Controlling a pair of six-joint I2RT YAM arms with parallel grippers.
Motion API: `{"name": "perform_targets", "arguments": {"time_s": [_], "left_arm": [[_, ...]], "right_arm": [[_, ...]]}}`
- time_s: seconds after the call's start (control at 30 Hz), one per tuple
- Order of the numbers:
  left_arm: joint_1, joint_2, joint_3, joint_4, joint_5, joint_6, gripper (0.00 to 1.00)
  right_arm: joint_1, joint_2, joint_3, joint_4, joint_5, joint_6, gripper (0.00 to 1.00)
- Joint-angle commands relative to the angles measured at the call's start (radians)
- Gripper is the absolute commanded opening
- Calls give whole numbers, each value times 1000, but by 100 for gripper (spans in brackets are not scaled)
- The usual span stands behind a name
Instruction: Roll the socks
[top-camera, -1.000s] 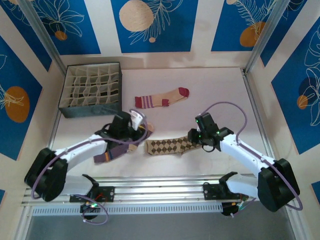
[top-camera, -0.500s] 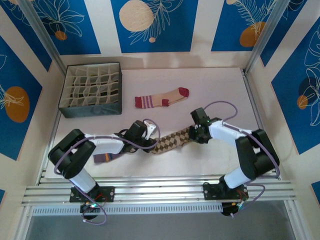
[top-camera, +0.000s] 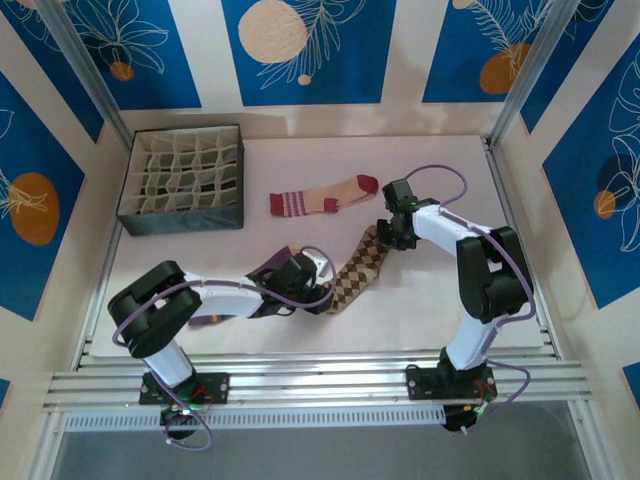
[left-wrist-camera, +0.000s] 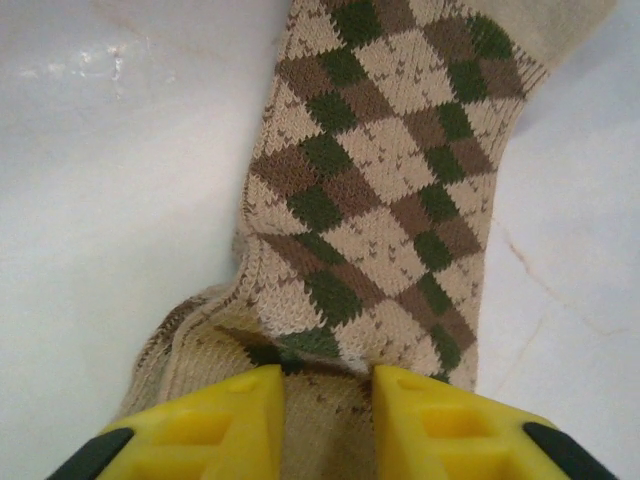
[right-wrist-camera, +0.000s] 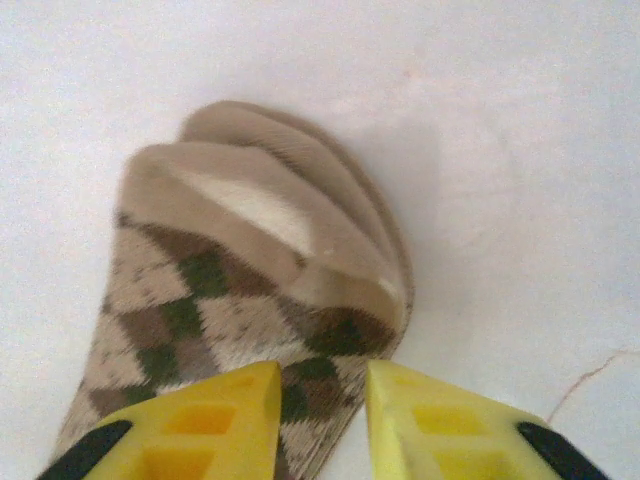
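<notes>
The brown-tan argyle sock (top-camera: 358, 270) lies stretched on a diagonal across the white table. My left gripper (top-camera: 322, 292) sits over its lower end and my right gripper (top-camera: 386, 237) over its upper end. In the left wrist view the yellow fingers (left-wrist-camera: 240, 415) stand a little apart, open, with flat argyle fabric (left-wrist-camera: 380, 180) between and beyond them. The right gripper (right-wrist-camera: 323, 370) is open too: the sock's tan cuff (right-wrist-camera: 260, 210) lies ahead, and bare table shows beside its right finger. The tan sock with the dark-red toe (top-camera: 325, 195) lies farther back. The purple sock (top-camera: 214, 319) is mostly hidden under my left arm.
A dark fabric organizer box (top-camera: 183, 180) with many small cells stands at the back left. The metal rail (top-camera: 320, 385) with both arm bases runs along the near edge. Blue patterned walls close in the sides and back.
The argyle sock has swung from lying across the table to a diagonal. My right gripper went back with its cuff end, and my left gripper went right with the other end.
</notes>
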Motion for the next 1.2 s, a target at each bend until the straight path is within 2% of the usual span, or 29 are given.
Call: {"name": "perform_targets", "arguments": {"time_s": [0.0,0.13,0.27,0.37,0.47,0.57,0.7,0.8,0.93,1.0,1.1,1.17], "left_arm": [[14,-44,22,-69,-7,-47,33],[104,-111,10,-98,64,-55,38],[239,-167,-35,-89,161,-86,39],[325,-192,-64,-97,203,-88,40],[383,-208,-87,-110,220,-84,39],[410,-222,-109,-109,229,-83,39],[421,-231,-126,-115,236,-80,39],[426,-240,-132,-127,233,-72,39],[427,-258,-134,-155,218,-48,39],[428,-262,-128,-178,209,-28,39],[429,-265,-115,-194,207,11,39],[428,-273,-116,-180,224,49,39]], "right_arm": [[70,-148,-66,15,33,-89,32],[214,-326,-222,88,57,-83,34],[437,-437,-335,135,118,-50,41],[611,-416,-347,146,206,-53,46],[729,-327,-304,141,262,-78,41],[795,-207,-236,132,294,-120,42],[835,-80,-159,118,297,-158,48],[843,-30,-151,125,276,-159,54],[850,15,-157,120,279,-153,55],[852,31,-156,103,300,-138,49],[852,32,-163,88,315,-117,24],[852,10,-169,80,307,-116,12]]}}
